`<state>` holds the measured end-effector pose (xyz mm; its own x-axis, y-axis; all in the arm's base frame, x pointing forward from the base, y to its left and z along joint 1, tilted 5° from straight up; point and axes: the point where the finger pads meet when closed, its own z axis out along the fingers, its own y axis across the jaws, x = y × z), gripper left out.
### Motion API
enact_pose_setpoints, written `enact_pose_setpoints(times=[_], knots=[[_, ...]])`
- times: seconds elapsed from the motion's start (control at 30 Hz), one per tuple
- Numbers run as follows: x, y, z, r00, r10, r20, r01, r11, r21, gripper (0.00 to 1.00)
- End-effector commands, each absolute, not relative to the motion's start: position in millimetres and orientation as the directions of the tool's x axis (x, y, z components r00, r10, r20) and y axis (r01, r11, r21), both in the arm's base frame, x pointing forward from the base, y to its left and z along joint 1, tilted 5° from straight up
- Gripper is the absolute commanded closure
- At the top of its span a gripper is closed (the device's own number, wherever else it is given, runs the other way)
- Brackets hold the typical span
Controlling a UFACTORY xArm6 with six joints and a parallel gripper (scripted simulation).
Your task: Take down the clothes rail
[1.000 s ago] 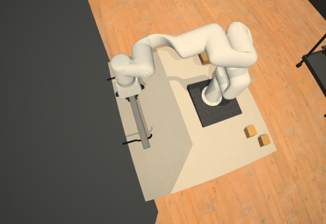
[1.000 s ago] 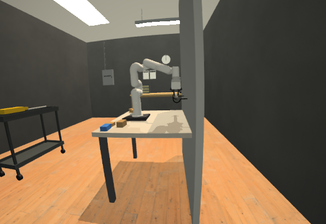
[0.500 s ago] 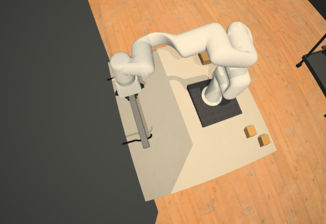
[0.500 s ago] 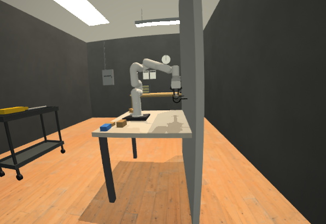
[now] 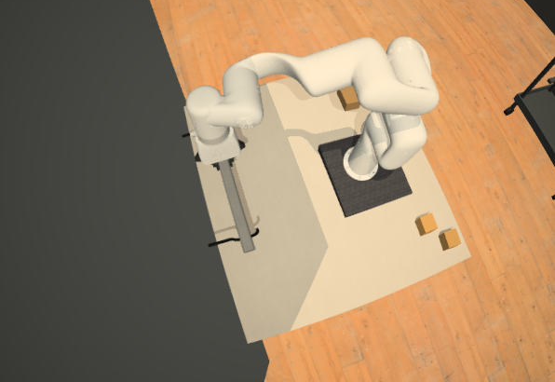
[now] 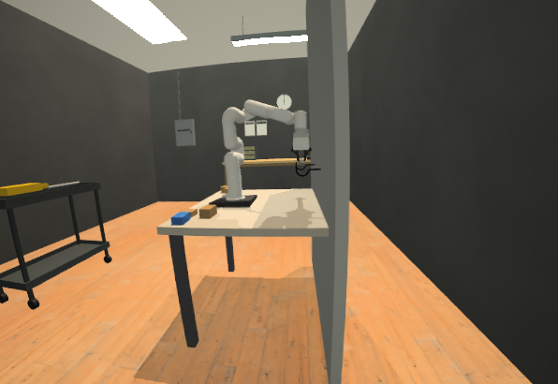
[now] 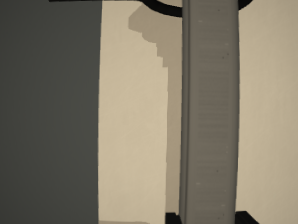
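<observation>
The clothes rail (image 5: 237, 207) is a long grey bar running along the wall, above the beige counter. Its near end sits at a black wall hook (image 5: 233, 239). The second hook (image 5: 187, 135) shows only as a stub beside my wrist. My gripper (image 5: 219, 162) is shut on the rail near its middle. In the wrist view the rail (image 7: 209, 115) runs top to bottom, with a hook's black curve (image 7: 165, 7) at the top edge and the grey wall (image 7: 47, 110) at the left. In the exterior view my gripper (image 6: 301, 157) hangs close to the wall, just above a hook (image 6: 306, 169).
The wall panel (image 6: 328, 175) stands along the counter's edge. The arm's base sits on a dark mat (image 5: 365, 181). Small brown blocks (image 5: 426, 224) (image 5: 449, 239) (image 5: 348, 99) lie on the counter's far side. A blue block (image 6: 181, 218) lies near a table corner. A black cart (image 6: 42, 227) stands on the floor.
</observation>
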<state>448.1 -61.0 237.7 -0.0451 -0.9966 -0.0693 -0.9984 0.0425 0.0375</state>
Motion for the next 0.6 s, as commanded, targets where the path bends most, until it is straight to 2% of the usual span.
enact_pose_setpoints(times=[0.0,0.57], knots=[[449.2,-61.4,241.6,-0.045,-0.997,-0.069,-0.999,0.043,0.033,1.00],[449.5,-62.1,251.6,-0.045,-0.997,-0.069,-0.999,0.043,0.033,1.00]])
